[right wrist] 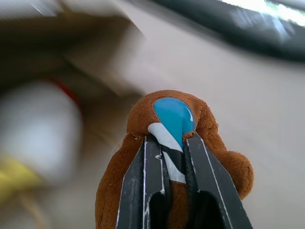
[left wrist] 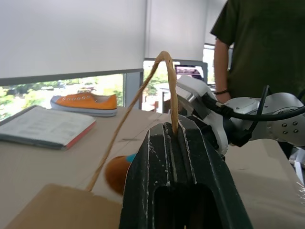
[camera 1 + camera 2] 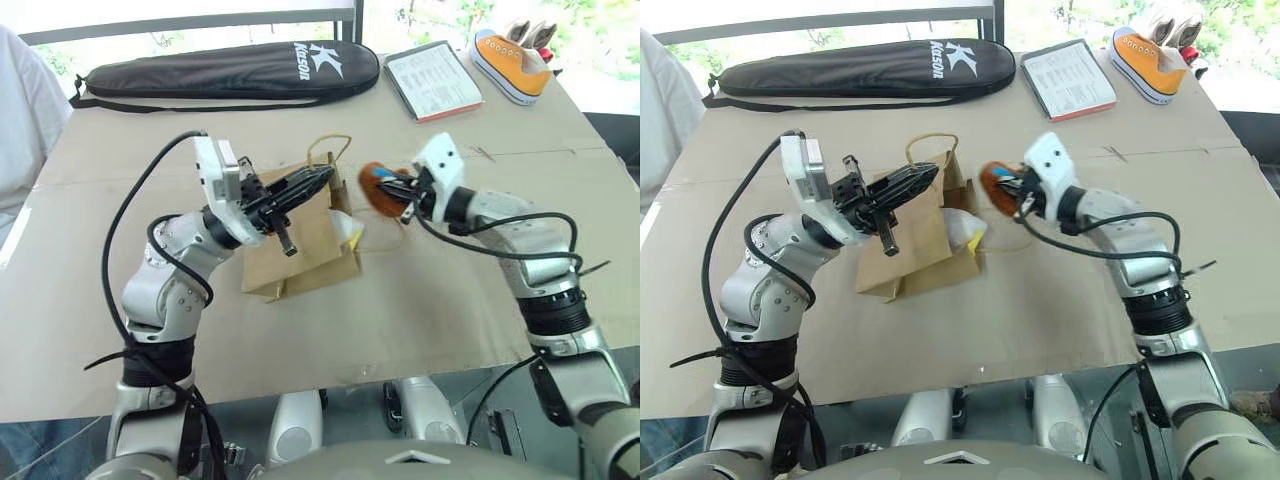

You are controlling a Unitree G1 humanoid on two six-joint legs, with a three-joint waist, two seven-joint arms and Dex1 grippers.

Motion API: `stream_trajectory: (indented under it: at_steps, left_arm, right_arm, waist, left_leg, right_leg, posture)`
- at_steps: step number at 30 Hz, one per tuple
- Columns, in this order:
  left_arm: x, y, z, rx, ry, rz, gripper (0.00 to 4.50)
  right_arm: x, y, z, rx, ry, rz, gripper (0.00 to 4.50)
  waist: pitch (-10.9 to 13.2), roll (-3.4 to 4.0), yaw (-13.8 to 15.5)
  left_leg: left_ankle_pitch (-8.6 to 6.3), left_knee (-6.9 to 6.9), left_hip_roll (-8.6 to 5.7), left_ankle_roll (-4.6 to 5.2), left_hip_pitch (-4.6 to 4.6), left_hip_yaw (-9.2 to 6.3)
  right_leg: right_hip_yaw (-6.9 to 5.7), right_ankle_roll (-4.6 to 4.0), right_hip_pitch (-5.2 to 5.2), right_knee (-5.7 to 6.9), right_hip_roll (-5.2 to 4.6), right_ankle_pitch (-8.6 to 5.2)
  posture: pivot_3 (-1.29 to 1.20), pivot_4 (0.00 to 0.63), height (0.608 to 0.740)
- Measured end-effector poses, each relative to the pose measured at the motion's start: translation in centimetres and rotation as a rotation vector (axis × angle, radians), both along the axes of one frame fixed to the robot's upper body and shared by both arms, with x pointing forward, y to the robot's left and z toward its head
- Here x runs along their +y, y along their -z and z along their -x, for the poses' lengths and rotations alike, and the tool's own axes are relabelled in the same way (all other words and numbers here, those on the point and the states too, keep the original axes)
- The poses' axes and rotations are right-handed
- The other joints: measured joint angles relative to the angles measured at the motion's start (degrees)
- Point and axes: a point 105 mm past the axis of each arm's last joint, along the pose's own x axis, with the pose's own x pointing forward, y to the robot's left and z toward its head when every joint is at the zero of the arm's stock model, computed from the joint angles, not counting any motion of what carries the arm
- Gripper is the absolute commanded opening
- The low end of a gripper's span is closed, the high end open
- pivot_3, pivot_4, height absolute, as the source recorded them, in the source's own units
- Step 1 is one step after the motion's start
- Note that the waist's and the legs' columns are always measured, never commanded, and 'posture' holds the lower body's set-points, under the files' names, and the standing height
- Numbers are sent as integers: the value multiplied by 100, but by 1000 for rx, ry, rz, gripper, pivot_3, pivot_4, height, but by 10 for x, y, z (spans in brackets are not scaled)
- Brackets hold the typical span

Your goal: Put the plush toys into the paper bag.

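Note:
The brown paper bag [image 3: 300, 250] lies on the cardboard-covered table, its mouth facing my right arm. My left gripper [image 3: 325, 175] is shut on one tan cord handle [image 2: 157, 71] and holds that edge up. The white chicken plush [image 3: 350, 232] lies in the bag's mouth, partly hidden by the paper, and appears blurred in the right wrist view [image 1: 38, 138]. My right gripper [image 3: 397, 187] is shut on the brown plush toy [image 1: 143, 114] at its blue-and-white patch. It holds the toy in the air just outside the bag's mouth.
A long black racket case [image 3: 230, 68] lies along the far edge of the table. A booklet [image 3: 432, 82] and an orange-and-white sneaker [image 3: 512, 62] sit at the far right. A person in a dark shirt [image 2: 257, 47] stands beyond the table, and another person's white sleeve [image 3: 20, 110] is at the left.

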Motion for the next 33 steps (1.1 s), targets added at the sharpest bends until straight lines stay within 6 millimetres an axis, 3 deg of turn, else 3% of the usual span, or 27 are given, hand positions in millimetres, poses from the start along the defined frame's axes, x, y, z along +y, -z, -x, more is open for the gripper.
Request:
stream_trajectory:
  at_steps: [6, 16, 18, 20, 23, 24, 33]
  left_arm:
    - [-11, -14, -9, -27, 85, 20, 0]
    - [-7, 2, -4, 18, 81, 17, 0]
    - [-7, 3, -1, 16, 77, 16, 0]
    - [-7, 3, 0, 13, 73, 10, 0]
    - [-3, 4, 1, 11, 58, 1, 0]
    - [-2, 4, 1, 11, 54, 0, 0]
    - [10, -5, 7, -61, 62, 23, 0]
  right_arm:
    - [76, 39, 7, 64, -178, 27, 36]
    - [93, 41, 22, 91, -381, -63, 36]
    - [98, 46, 27, 138, -426, -78, 670]
    - [98, 47, 29, 155, -447, -86, 1422]
    - [92, 42, 25, 163, -420, -121, 3027]
    - [91, 41, 25, 162, -417, -127, 3288]
    - [32, 32, 38, 211, -299, -184, 3288]
  waist:
    - [0, 0, 23]
    - [1, 0, 35]
    - [1, 0, 39]
    - [1, 0, 42]
    - [1, 0, 63]
    - [1, 0, 66]
    - [1, 0, 67]
  left_leg:
    - [0, 8, -1, 0, -2, 5]
    - [0, 6, 1, 0, -1, 4]
    - [0, 6, 3, 0, 1, 3]
    - [0, 7, 3, 0, 1, 3]
    - [0, 10, 2, -1, 0, 4]
    - [0, 10, 1, -1, 0, 4]
    - [0, 10, 0, -1, 1, 7]
  right_leg:
    - [4, 1, 1, 2, -1, 1]
    - [2, 0, -1, 7, -2, 1]
    - [1, 0, -2, 13, 0, 1]
    - [1, -1, -2, 16, -1, 0]
    - [1, -2, -2, 17, -4, 0]
    - [1, -3, -2, 17, -5, -1]
    - [3, -7, -3, 19, -6, -4]
  posture:
    - [0, 150, 740]
    - [0, 150, 740]
    - [0, 150, 740]
    - [0, 150, 740]
    - [0, 150, 740]
    - [0, 150, 740]
    - [0, 150, 740]
